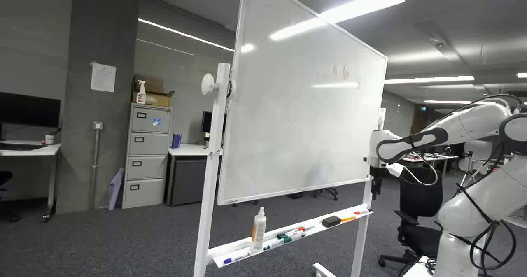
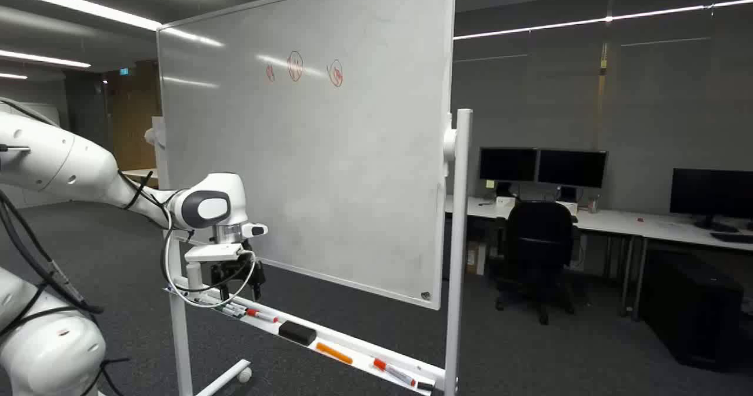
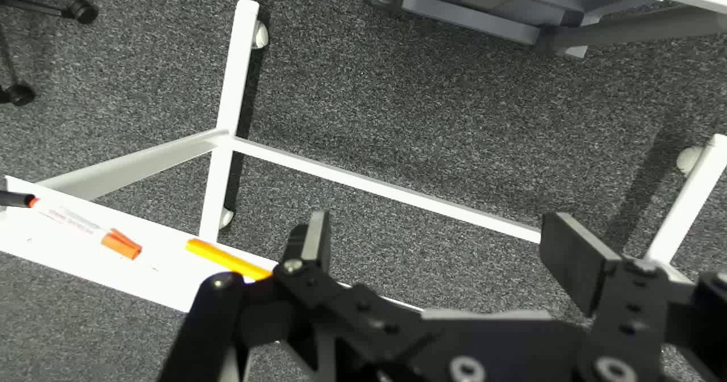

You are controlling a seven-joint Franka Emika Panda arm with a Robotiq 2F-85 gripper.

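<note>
— What would have counted as careful handling there?

— Clearance first, I judged. In an exterior view the Robotiq gripper (image 1: 375,188) hung near the lower edge of the rolling whiteboard (image 1: 300,116), so a slow vertical descent seemed safer than a sideways sweep. The Panda arm (image 1: 473,122) stretched forward, bent at its last joints so that the gripper pointed downward.

— And the pen tray (image 2: 360,353)?

— In an exterior view the orange marker (image 2: 334,352) lay on it, between the black eraser (image 2: 297,333) and a red-capped marker (image 2: 394,372). Any approach there called, I thought, for sparing the neighbours. The arm sloped down to the gripper, which touched nothing that I could see.

— Did it grasp anything?

— No. In the wrist view the fingers (image 3: 576,257) stood wide apart, with carpet (image 3: 426,115) and a base crossbar (image 3: 386,188) showing through the gap. The orange marker sat off to one side, partly behind one of them; centring it before any lowering seemed wise.
</note>
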